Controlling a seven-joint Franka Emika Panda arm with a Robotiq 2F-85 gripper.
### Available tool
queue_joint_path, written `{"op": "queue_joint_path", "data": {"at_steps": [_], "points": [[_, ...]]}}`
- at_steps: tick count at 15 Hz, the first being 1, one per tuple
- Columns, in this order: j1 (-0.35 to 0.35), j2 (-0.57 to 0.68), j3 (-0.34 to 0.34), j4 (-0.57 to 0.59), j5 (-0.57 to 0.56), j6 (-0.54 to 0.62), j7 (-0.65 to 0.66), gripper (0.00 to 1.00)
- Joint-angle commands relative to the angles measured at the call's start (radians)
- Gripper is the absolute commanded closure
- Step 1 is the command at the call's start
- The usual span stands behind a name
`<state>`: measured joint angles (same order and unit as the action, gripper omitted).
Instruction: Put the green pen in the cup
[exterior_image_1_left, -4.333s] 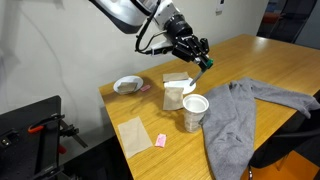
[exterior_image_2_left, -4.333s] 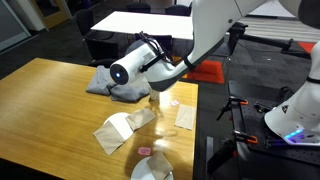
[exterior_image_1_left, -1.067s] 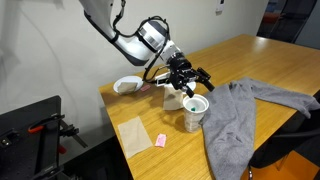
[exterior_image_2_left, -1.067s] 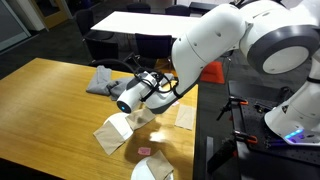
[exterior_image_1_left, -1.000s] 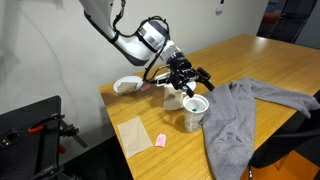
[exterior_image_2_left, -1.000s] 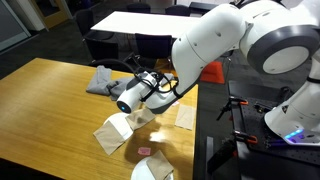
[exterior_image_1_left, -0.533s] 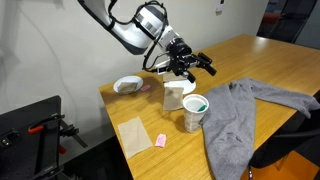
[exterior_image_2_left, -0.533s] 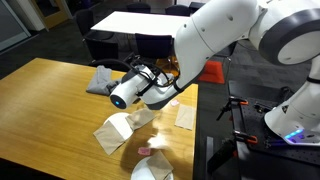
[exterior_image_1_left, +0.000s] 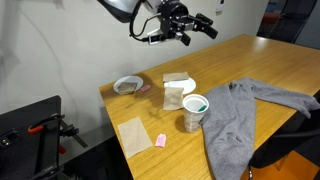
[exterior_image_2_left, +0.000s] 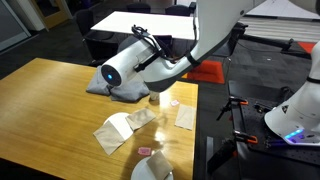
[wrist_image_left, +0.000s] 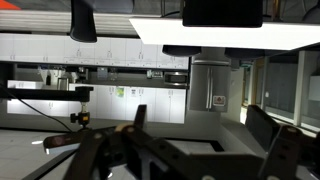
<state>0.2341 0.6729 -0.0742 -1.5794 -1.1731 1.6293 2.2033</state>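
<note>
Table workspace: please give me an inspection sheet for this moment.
Surface: wooden table, no spills seen.
Job's things: green pen sits inside the cup.
Clutter: grey cloth, plate, tan napkins, brown paper, pink packets.
Grippers: gripper open, empty, high above the table.
Cables: black cable loops beside the wrist.
Surroundings: black stand beside the table; office desks behind.

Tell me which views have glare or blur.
Wrist view: the far table top blows out white, and the gripper fingers are dark and soft. In an exterior view the gripper is slightly blurred, while the cup is evenly lit and clear.
</note>
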Motion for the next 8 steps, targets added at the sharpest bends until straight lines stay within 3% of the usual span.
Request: {"op": "queue_joint_path", "data": {"at_steps": [1, 4, 5, 8], "points": [[-0.032, -0.151, 0.050, -0.133, 0.000, -0.006, -0.027, 0.00], [-0.046, -0.213, 0.074, -0.190, -0.003, 0.006, -0.061, 0.00], [-0.045, -0.139, 0.070, -0.107, -0.008, -0.011, -0.037, 0.00], [-0.050, -0.177, 0.082, -0.148, -0.007, -0.010, -0.043, 0.00]]}}
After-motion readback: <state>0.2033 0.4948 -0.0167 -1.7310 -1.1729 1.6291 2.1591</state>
